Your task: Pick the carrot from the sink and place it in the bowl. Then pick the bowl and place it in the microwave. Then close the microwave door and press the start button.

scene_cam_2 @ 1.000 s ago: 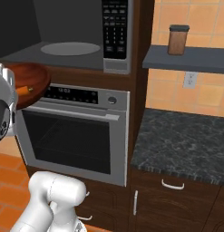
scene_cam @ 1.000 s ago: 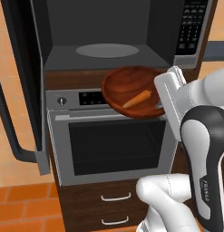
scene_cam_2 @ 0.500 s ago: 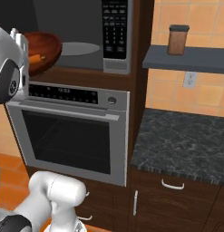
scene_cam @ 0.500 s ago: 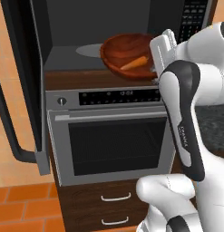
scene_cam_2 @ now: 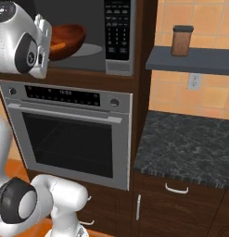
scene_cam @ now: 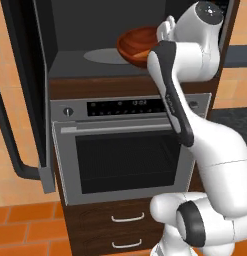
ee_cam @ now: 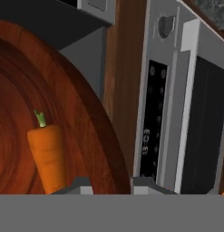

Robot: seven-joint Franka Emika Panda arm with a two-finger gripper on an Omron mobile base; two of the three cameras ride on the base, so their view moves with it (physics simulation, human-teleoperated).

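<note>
I saw the microwave door (scene_cam: 25,95) swung open at nine o'clock, the oven (scene_cam_2: 65,134) below. My claw (ee_cam: 109,183) pinched the bowl (scene_cam: 137,45) rim inside the microwave (scene_cam_2: 117,34); the carrot (ee_cam: 50,156) lay in it.

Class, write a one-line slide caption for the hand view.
Gripper holds the wooden bowl by its rim, carrot inside, beside the oven.

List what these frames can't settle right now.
- Whether the bowl rests on the turntable or hangs above: robot's arm covers the near side in both base views.
- Fingers' hold on the rim: cut by the hand view's bottom edge.
- Keypad labels: too small.
</note>
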